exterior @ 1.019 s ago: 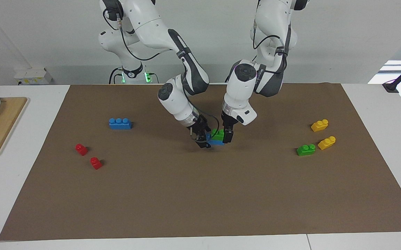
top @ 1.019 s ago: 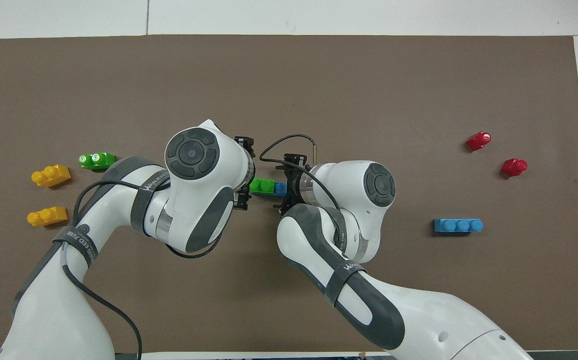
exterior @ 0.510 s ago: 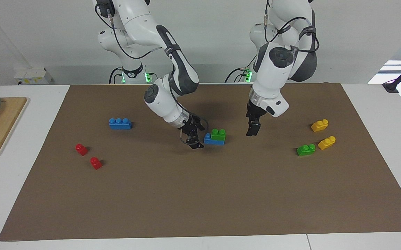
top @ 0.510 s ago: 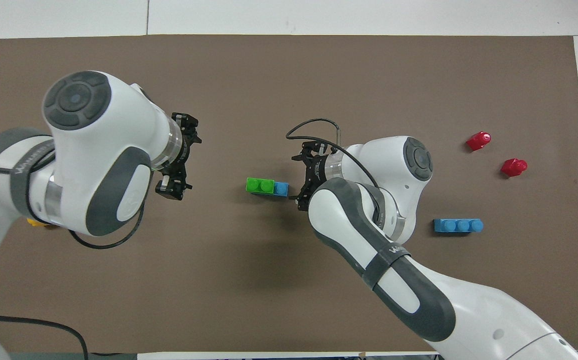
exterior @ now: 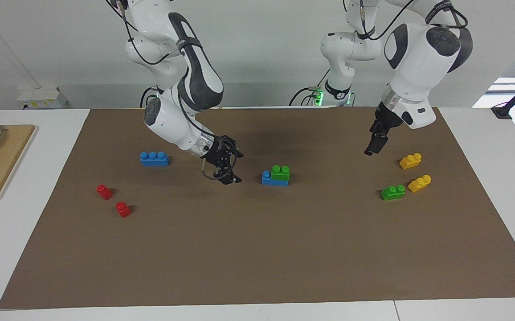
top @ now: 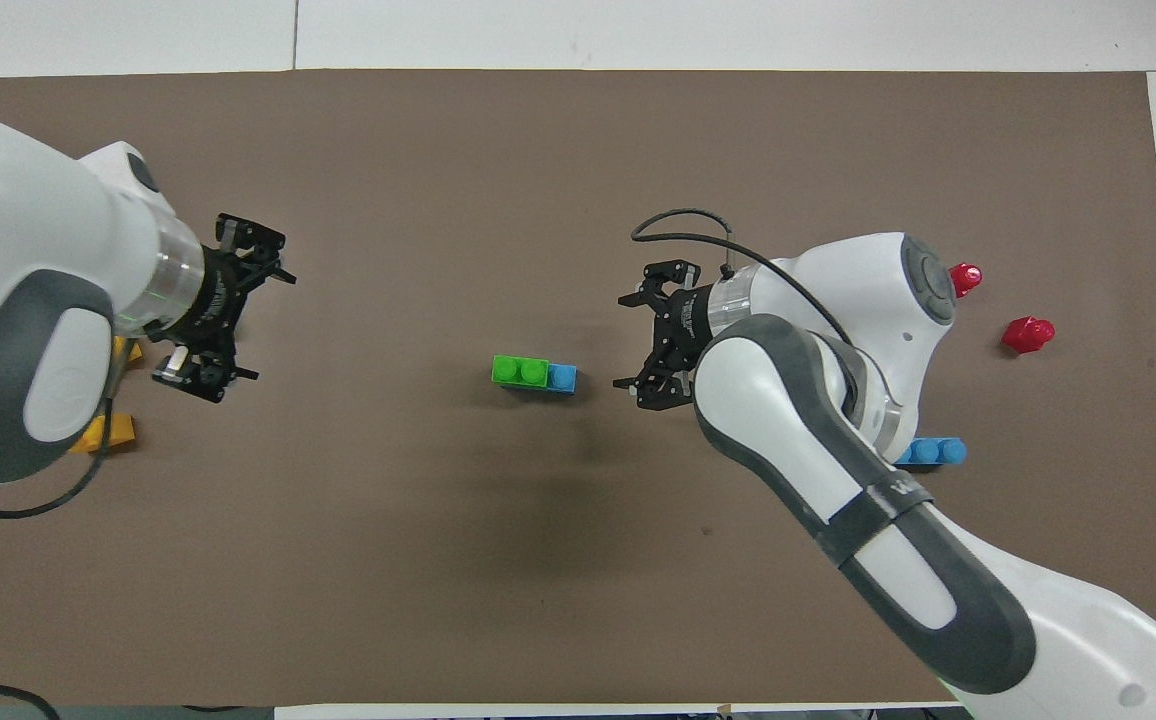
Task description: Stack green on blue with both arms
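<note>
Two-stud brick atop three-stud brick

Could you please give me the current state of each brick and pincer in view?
green brick: stacked on blue brick, released.
spare green brick: loose on mat.
spare blue brick: loose on mat.
left pincer: raised, empty.
right pincer: open, empty, beside the stack.

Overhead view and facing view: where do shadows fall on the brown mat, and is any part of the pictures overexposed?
Overhead view: a soft dark shadow lies on the brown mat, nearer to the robots than the green brick stacked on the blue brick. Facing view: a similar diffuse shadow darkens the mat near the robots' bases, and a bright window patch at the left arm's end is washed out.
</note>
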